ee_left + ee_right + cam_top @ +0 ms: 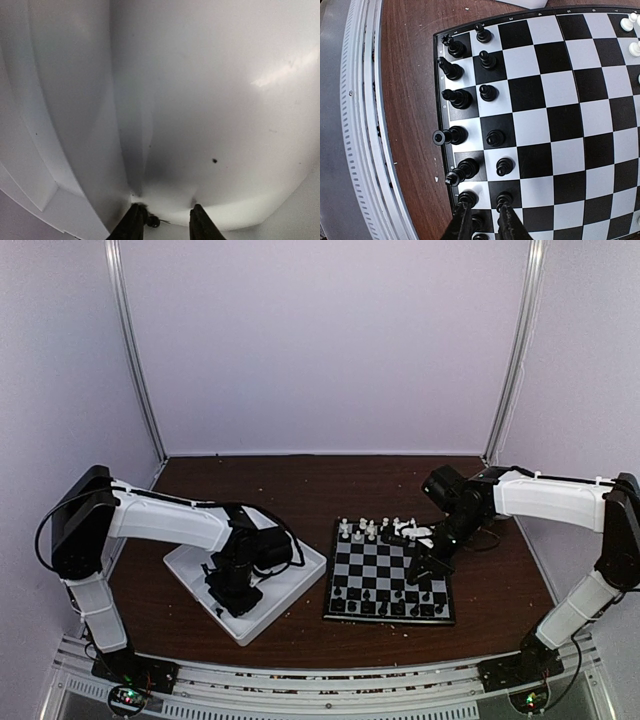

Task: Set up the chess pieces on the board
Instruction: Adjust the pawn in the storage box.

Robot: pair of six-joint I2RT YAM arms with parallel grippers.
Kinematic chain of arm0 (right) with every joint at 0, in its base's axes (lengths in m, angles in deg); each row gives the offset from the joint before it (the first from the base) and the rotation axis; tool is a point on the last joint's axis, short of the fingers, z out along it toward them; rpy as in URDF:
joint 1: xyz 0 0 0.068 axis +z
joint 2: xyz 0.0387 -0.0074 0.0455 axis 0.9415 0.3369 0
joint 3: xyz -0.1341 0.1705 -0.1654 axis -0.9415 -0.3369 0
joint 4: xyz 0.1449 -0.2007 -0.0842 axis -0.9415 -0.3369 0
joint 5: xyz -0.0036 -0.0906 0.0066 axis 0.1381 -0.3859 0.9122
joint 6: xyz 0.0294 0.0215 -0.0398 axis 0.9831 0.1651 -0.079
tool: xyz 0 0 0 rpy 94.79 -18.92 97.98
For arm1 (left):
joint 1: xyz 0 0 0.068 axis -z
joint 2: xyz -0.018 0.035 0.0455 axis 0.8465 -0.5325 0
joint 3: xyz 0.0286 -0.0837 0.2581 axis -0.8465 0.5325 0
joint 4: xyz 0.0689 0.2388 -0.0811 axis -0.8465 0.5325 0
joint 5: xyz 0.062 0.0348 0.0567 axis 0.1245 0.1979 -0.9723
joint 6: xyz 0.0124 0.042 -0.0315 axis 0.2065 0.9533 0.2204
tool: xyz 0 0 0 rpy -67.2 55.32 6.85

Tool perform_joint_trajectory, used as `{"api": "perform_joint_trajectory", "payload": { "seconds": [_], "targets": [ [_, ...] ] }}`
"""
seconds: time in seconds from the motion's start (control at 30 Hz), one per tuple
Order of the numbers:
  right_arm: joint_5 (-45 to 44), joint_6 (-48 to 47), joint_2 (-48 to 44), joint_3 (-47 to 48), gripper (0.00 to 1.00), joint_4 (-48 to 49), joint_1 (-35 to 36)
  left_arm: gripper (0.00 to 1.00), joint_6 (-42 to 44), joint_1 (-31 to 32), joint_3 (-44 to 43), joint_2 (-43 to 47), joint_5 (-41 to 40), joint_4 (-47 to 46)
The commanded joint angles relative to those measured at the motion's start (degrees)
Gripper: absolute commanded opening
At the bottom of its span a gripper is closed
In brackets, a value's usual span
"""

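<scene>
From above, the left arm (165, 520) bends down over the white tray (285, 590), which lies on the table (300, 490) just beside the board (390, 575). The left fingers (230, 595) reach down into the tray. The right arm (545, 495) stretches over the right part of the board, with the right fingers (422, 568) low above its squares. The chess pieces (385, 606) stand in the board's two near rows, and white pieces (370, 530) line its far edge.

The left wrist view is filled by the tray's (210, 90) smooth white floor and curved wall. The left fingers (131, 225) are released: they stand parted, tips down at the floor, with nothing spanning the gap. A small dark bit (152, 220) sits against the inner side of one finger, too small to identify. A dark speck (214, 161) lies further out on the floor.

In the right wrist view the board (560, 125) has the chess pieces (487, 92) in two lines along the edge nearest the table's (410, 100) rim — taller ones on the outer line, pawns on the inner. White pieces (634, 48) show at the far corner. The right fingers (462, 222) are drawn close with a narrow gap, over the last pieces of both lines. Something dark sits low between them — I cannot tell whether they are grasping it.
</scene>
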Motion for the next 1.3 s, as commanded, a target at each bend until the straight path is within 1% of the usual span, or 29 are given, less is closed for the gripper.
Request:
{"api": "perform_joint_trajectory", "payload": {
  "seconds": [0.0, 0.2, 0.27, 0.43, 0.5, 0.63, 0.73, 0.8, 0.87, 0.93, 1.03, 1.13, 1.27],
  "targets": [
    [0.9, -0.88, 0.53, -0.21, 0.21, -0.56, -0.31, 0.35, -2.92, -0.33, -1.19, 3.64, -0.87, 1.16],
    [0.99, -1.1, 0.82, 0.0, 0.21, -0.65, -0.3, 0.37, -2.03, -0.34, -2.42, 1.85, 0.09, 4.52],
    [0.91, -1.23, 0.82, -0.08, 0.21, -0.66, -0.32, 0.36, -1.09, -0.18, -2.87, 0.87, -1.32, 5.93],
    [0.69, -1.42, 0.8, -0.38, 0.21, -0.56, -0.32, 0.18, 2.45, -0.07, -4.1, -0.55, -3.1, 8.62],
    [0.72, -1.41, 0.83, -0.35, 0.21, -0.45, -0.32, 0.14, 2.69, -0.07, -5.02, -1.28, -3.66, 10.82],
    [0.64, -1.33, 0.79, -0.35, 0.21, -0.47, -0.32, 0.16, 2.21, 0.1, -5.52, -2.85, -1.24, 12.72],
    [0.55, -1.32, 0.76, -0.38, 0.21, -0.52, -0.27, 0.25, 0.76, 0.36, -5.01, -4.19, -0.35, 13.76],
    [0.55, -1.41, 0.74, -0.5, 0.21, -0.51, -0.32, 0.28, -0.27, 0.46, -4.01, -4.55, 0.64, 13.32],
    [0.46, -1.54, 0.81, -0.61, 0.21, -0.5, -0.32, 0.34, -1.49, 0.46, -3.16, -4.61, 0.76, 12.68],
    [0.29, -1.67, 0.91, -0.62, 0.21, -0.58, -0.31, 0.38, -1.69, 0.45, -2.87, -4.81, 1.87, 11.23],
    [0.28, -1.68, 0.85, -0.66, 0.21, -0.59, -0.32, 0.39, -1.76, 0.46, -2.1, -4.63, 7.65, 5.59],
    [0.2, -1.59, 0.66, -0.62, 0.21, -0.58, -0.32, 0.37, -1.73, 0.45, -1.98, -4.67, 11.98, -0.23],
    [-0.14, -1.58, 0.49, -0.85, 0.21, -0.48, -0.41, 0.33, -0.37, 0.46, -5.47, -5.85, 11.74, -1.41]
  ]
}}
